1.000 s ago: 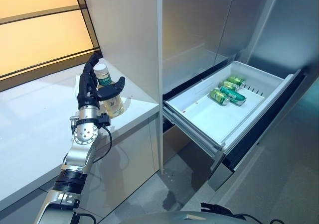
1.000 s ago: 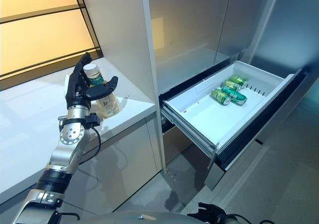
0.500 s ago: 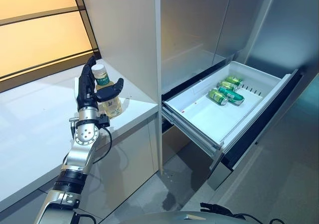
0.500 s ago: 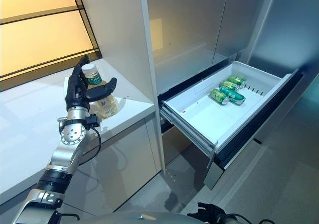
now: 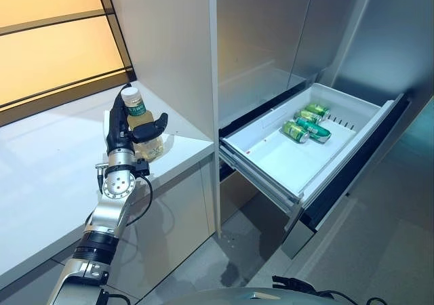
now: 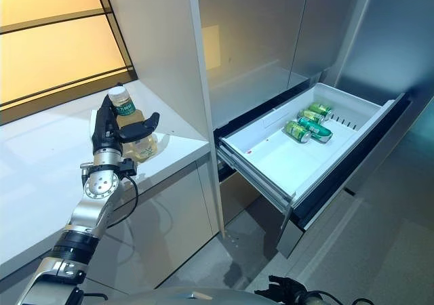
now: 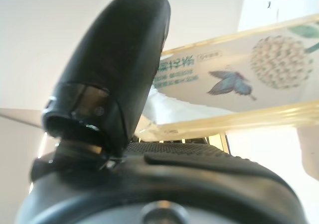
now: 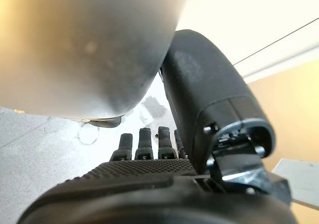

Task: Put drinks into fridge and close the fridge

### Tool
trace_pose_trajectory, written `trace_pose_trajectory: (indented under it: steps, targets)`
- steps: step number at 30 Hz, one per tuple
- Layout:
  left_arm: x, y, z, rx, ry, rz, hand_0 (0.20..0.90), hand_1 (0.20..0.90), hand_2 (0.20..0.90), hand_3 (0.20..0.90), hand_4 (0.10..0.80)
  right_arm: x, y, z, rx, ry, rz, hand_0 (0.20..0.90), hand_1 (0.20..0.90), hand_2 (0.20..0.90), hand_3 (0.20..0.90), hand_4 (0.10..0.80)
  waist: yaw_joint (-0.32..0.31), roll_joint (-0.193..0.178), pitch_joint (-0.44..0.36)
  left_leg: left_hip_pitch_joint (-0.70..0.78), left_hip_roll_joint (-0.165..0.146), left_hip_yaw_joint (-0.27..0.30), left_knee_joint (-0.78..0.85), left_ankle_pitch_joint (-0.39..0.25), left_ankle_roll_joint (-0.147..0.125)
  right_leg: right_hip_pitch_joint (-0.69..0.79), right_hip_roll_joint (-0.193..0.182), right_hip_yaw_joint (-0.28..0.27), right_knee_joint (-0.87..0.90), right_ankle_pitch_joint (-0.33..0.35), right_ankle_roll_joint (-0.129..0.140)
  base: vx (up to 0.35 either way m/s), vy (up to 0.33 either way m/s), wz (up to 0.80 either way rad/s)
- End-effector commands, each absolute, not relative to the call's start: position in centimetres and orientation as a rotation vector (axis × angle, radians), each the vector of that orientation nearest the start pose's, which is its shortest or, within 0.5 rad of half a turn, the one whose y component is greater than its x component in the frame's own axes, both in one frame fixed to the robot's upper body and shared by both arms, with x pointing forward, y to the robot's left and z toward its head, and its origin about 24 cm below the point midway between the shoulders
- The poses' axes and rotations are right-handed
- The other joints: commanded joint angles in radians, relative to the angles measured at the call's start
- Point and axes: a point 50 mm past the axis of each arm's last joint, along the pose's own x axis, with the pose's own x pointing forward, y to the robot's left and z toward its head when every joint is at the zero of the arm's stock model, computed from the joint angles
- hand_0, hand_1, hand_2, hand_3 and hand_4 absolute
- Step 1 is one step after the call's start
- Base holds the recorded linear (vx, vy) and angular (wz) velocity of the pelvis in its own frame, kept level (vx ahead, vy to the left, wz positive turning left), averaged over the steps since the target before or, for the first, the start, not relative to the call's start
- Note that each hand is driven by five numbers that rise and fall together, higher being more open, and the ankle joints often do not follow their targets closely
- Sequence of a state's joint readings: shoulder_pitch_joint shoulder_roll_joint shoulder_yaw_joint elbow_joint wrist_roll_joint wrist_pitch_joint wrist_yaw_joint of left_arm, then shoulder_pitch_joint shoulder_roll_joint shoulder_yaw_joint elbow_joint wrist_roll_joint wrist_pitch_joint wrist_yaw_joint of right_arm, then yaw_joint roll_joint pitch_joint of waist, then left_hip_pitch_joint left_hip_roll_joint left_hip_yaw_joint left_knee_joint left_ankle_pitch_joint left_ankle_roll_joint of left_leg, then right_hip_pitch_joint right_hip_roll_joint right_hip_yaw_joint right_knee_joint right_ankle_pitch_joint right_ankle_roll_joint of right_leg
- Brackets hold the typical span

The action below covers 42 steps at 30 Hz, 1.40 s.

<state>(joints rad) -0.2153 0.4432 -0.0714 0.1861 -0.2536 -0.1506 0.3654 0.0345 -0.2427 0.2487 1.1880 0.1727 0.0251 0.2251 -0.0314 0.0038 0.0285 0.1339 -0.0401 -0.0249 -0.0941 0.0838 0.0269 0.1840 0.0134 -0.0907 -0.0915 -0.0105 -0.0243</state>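
Note:
A clear bottle of yellow drink (image 5: 136,106) with a white cap stands on the white counter (image 5: 47,163) beside the fridge's side wall. My left hand (image 5: 121,132) is round it, fingers behind and thumb (image 7: 119,64) across its front; the bottle's label (image 7: 239,69) lies against the palm in the left wrist view. The white fridge drawer (image 5: 271,183) is pulled open to the right, with green cans (image 5: 302,125) lying at its far end. My right hand (image 8: 149,174) hangs low with its fingers relaxed and holds nothing.
The tall grey fridge panel (image 5: 176,47) rises right next to the bottle. The open drawer juts out over the grey floor (image 5: 224,257). An orange-lit window wall (image 5: 54,41) runs behind the counter.
My left hand has not closed on the bottle: the fingers and thumb, spread a second ago, are still open round it. The drawer and cans have not moved.

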Motion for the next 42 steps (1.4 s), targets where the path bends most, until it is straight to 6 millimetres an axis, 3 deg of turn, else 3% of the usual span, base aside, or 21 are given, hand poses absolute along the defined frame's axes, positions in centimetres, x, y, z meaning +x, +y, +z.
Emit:
trace_pose_trajectory:
  steps: [1,12,14,15,16,17,18,21,26,30,32,35,36,37,40,42]
  targets:
    - [30.8,23.8,13.7,0.175,-0.395,0.339,0.900,0.900,0.900,0.900,0.800,6.5,-20.5,-16.9,-0.080,1.334,0.239,0.900,0.900,0.900,0.900,0.800,-0.005,-0.003,-0.020,0.057,-0.020,0.022,0.007,-0.135,0.017,-0.022,0.001,0.006,0.072,-0.037,0.047,0.000,0.000,0.00]
    - [30.8,23.7,13.6,0.145,-0.395,0.342,0.900,0.900,0.900,0.900,0.800,6.3,-20.3,-17.0,-0.076,1.332,0.238,0.900,0.900,0.900,0.900,0.800,-0.008,-0.002,-0.020,0.056,-0.020,0.024,0.007,-0.135,0.018,-0.024,0.002,0.010,0.073,-0.037,0.047,0.000,0.000,0.00]
    - [30.8,23.7,13.7,0.138,-0.400,0.343,0.825,0.825,0.825,0.812,0.712,6.3,-20.3,-17.0,-0.077,1.332,0.237,0.900,0.900,0.900,0.900,0.800,-0.008,-0.001,-0.020,0.055,-0.020,0.023,0.007,-0.135,0.018,-0.024,0.002,0.010,0.073,-0.037,0.047,0.000,0.000,0.00]
    - [30.7,23.7,13.7,0.128,-0.406,0.345,0.759,0.759,0.759,0.735,0.635,6.3,-20.3,-17.0,-0.077,1.332,0.238,0.900,0.900,0.900,0.900,0.800,-0.008,-0.001,-0.020,0.055,-0.021,0.023,0.007,-0.135,0.018,-0.024,0.002,0.010,0.072,-0.037,0.047,0.000,0.000,0.00]
    - [30.7,23.8,13.8,0.123,-0.410,0.345,0.535,0.535,0.535,0.475,0.375,6.3,-20.3,-17.0,-0.077,1.332,0.238,0.900,0.900,0.900,0.900,0.800,-0.008,-0.002,-0.020,0.055,-0.021,0.023,0.007,-0.135,0.018,-0.024,0.001,0.010,0.072,-0.037,0.047,0.000,0.000,0.00]
    - [30.7,23.8,14.0,0.102,-0.423,0.346,0.356,0.356,0.356,0.266,0.166,6.3,-20.3,-17.0,-0.077,1.332,0.239,0.900,0.900,0.900,0.900,0.800,-0.008,-0.002,-0.020,0.054,-0.021,0.022,0.007,-0.135,0.018,-0.025,0.001,0.009,0.072,-0.037,0.048,0.000,0.000,0.00]
    - [30.6,23.8,14.1,0.087,-0.432,0.346,0.300,0.300,0.300,0.200,0.100,6.3,-20.3,-17.0,-0.079,1.330,0.240,0.900,0.900,0.900,0.900,0.800,-0.008,-0.002,-0.020,0.054,-0.021,0.022,0.007,-0.135,0.018,-0.025,0.001,0.009,0.072,-0.037,0.048,0.000,0.000,0.00]
    - [30.4,23.6,14.4,0.036,-0.460,0.334,0.300,0.300,0.300,0.200,0.100,6.6,-20.3,-16.9,-0.095,1.304,0.238,0.900,0.900,0.900,0.900,0.800,-0.007,-0.003,-0.019,0.055,-0.020,0.021,0.007,-0.135,0.017,-0.024,0.001,0.009,0.072,-0.036,0.048,0.000,0.000,0.00]
    - [29.6,22.6,16.3,-0.167,-0.591,0.215,0.300,0.300,0.300,0.200,0.100,9.2,-20.1,-16.2,-0.108,1.159,0.180,0.900,0.900,0.900,0.900,0.800,-0.004,-0.005,-0.016,0.053,-0.020,0.014,0.007,-0.134,0.016,-0.024,-0.001,0.009,0.071,-0.034,0.047,0.000,0.000,0.00]
    - [28.3,20.8,18.5,-0.275,-0.736,0.054,0.300,0.300,0.300,0.200,0.100,12.7,-18.1,-14.7,-0.019,1.009,0.222,0.900,0.900,0.900,0.900,0.800,-0.001,-0.003,-0.010,0.048,-0.020,0.006,0.007,-0.130,0.017,-0.028,-0.002,0.007,0.072,-0.031,0.045,0.000,0.000,0.00]
    - [28.0,20.2,19.0,-0.279,-0.762,-0.015,0.300,0.300,0.300,0.200,0.100,13.2,-17.3,-14.3,0.032,0.987,0.260,0.900,0.900,0.900,0.900,0.800,-0.001,-0.004,-0.008,0.047,-0.020,0.003,0.007,-0.130,0.017,-0.028,-0.003,0.005,0.071,-0.030,0.045,0.000,0.000,0.00]
    - [27.4,18.7,20.0,-0.267,-0.818,-0.157,0.300,0.300,0.300,0.200,0.100,13.9,-14.6,-13.4,0.358,1.009,0.380,0.900,0.900,0.900,0.900,0.800,0.004,-0.005,-0.007,0.045,-0.022,-0.005,0.007,-0.129,0.017,-0.025,-0.004,-0.003,0.067,-0.029,0.044,0.000,0.000,0.00]
    - [27.2,18.3,20.2,-0.256,-0.835,-0.198,0.300,0.300,0.300,0.200,0.100,13.9,-13.2,-12.9,0.513,1.025,0.446,0.900,0.900,0.900,0.900,0.800,0.006,-0.007,-0.006,0.045,-0.022,-0.008,0.007,-0.127,0.016,-0.024,-0.004,-0.005,0.066,-0.029,0.044,-0.020,-0.039,0.02]
    - [26.8,17.9,20.2,-0.254,-0.863,-0.267,0.300,0.300,0.300,0.200,0.100,14.1,-10.6,-11.3,0.803,0.983,0.568,0.900,0.900,0.900,0.900,0.800,0.009,-0.008,-0.005,0.045,-0.022,-0.011,0.007,-0.125,0.015,-0.020,-0.004,-0.010,0.064,-0.028,0.043,-0.016,-0.036,0.03]
    - [26.5,17.7,20.0,-0.284,-0.872,-0.343,0.300,0.300,0.300,0.200,0.100,14.6,-8.1,-8.9,1.037,0.858,0.742,0.900,0.900,0.900,0.900,0.800,0.010,-0.009,-0.005,0.046,-0.024,-0.017,0.007,-0.123,0.013,-0.015,-0.005,-0.018,0.059,-0.026,0.046,-0.012,-0.024,0.04]
    - [26.2,17.2,20.0,-0.331,-0.866,-0.422,0.300,0.300,0.300,0.200,0.100,15.7,-6.9,-6.3,1.008,0.694,0.907,0.900,0.900,0.900,0.900,0.800,0.009,-0.012,-0.006,0.044,-0.026,-0.021,0.007,-0.121,0.012,-0.016,-0.007,-0.021,0.057,-0.024,0.051,-0.025,-0.021,0.07]
